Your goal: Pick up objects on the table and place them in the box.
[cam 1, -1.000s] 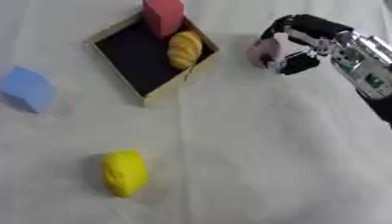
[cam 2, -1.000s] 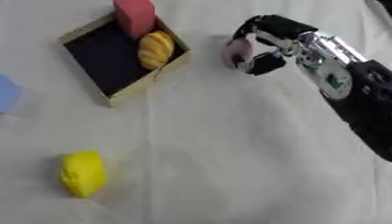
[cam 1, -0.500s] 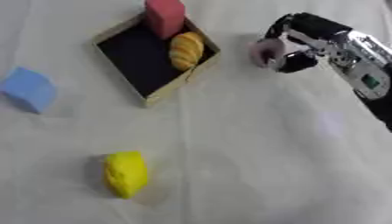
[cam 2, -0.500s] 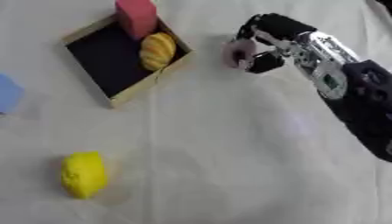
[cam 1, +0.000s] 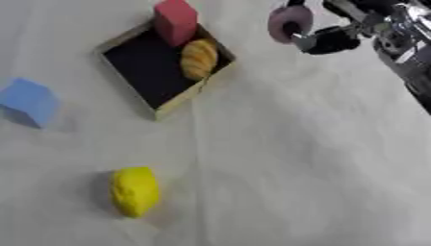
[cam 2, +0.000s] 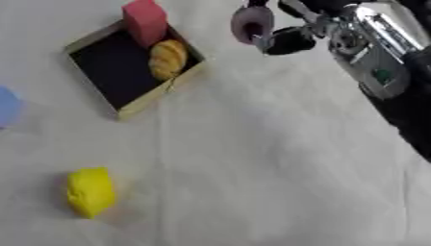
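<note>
Two items are sitting in the box (cam 1: 126, 41) in the left eye view: a red block (cam 1: 175, 21) at its far corner and a bread roll (cam 1: 198, 58) along its right wall. Right of the box, the right hand (cam 1: 333, 36) is holding a pink ring (cam 1: 289, 23) above the cloth (cam 1: 295, 168), fingers curled round it. A blue cube (cam 1: 29, 101) is lying well left of the box, and a lemon (cam 1: 134, 190) is lying near the lower left.

Turning to the right eye view, the ring (cam 2: 251, 22) is hanging beyond and just right of the box's (cam 2: 151, 95) right corner, pinched by the hand (cam 2: 290, 38). Only an edge of the cube (cam 2: 6, 106) is showing. No left hand is appearing in either view.
</note>
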Robot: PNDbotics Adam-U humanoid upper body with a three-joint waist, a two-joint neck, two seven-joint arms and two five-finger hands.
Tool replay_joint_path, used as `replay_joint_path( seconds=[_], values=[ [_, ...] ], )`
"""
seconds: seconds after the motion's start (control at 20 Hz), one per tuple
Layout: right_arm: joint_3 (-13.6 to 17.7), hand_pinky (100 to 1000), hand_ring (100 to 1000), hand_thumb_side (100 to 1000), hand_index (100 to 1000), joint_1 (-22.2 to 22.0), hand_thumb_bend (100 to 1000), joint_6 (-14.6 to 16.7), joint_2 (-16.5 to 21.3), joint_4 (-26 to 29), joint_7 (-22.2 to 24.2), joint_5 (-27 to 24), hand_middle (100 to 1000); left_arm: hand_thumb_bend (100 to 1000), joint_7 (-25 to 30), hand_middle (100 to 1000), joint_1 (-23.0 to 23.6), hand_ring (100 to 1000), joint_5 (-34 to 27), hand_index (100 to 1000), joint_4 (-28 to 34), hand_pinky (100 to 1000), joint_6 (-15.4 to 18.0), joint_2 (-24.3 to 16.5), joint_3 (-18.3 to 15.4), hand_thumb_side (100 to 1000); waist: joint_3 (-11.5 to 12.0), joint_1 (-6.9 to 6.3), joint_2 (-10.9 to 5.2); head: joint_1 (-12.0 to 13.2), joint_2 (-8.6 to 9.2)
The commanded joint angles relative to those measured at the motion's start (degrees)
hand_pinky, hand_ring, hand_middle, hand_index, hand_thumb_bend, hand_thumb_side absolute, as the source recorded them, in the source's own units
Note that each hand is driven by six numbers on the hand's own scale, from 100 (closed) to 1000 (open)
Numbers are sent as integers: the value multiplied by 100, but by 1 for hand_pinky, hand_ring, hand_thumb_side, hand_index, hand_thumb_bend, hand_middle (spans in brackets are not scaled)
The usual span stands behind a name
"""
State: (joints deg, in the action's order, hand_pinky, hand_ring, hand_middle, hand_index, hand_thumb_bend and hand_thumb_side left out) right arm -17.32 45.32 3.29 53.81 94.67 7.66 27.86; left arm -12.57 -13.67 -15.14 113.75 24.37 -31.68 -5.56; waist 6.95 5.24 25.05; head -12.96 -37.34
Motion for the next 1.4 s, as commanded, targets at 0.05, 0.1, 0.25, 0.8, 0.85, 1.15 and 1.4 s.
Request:
replay_joint_path(
  seconds=[0.05, 0.1, 0.25, 0.8, 0.85, 1.15, 1.4],
  values=[
    [123, 836, 695, 328, 652, 81, 140, -188, 294, 578, 144, -353, 535, 100, -11, 613, -20, 680, -33, 756, 84, 686, -1, -112, -67, 597, -16, -27, -249, 7, -18],
    [109, 836, 695, 349, 654, 103, 141, -248, 300, 706, 209, -431, 537, 100, -9, 613, -21, 680, -37, 756, 84, 686, -1, -113, -64, 597, -14, -24, -257, 4, -18],
    [41, 838, 692, 348, 652, 170, 122, -387, 300, 1012, 414, -633, 534, 100, -5, 613, -24, 681, -48, 757, 84, 687, -1, -117, -62, 596, -1, -17, -272, -9, -24],
    [-772, 838, 694, 326, 651, 1263, 100, -424, -561, 843, 1170, -674, 536, 100, 88, 615, -156, 682, -127, 757, 84, 687, -2, -117, 3, 596, 81, -4, -304, -151, -60],
    [-838, 838, 696, 323, 653, 1349, 100, -397, -673, 726, 1206, -624, 538, 100, 97, 615, -169, 683, -134, 757, 84, 687, -6, -114, 7, 596, 93, 1, -301, -164, -58],
    [-1030, 841, 703, 294, 659, 1634, 100, -179, -1225, -89, 1137, -340, 546, 100, 145, 615, -271, 683, -189, 757, 84, 687, -6, -106, 36, 596, 186, 38, -262, -236, -33],
    [-1133, 841, 723, 292, 677, 1755, 100, 38, -1605, -628, 1093, -150, 567, 100, 194, 616, -399, 683, -239, 757, 84, 687, 3, -93, 71, 596, 280, 45, -199, -314, -23]
  ],
)
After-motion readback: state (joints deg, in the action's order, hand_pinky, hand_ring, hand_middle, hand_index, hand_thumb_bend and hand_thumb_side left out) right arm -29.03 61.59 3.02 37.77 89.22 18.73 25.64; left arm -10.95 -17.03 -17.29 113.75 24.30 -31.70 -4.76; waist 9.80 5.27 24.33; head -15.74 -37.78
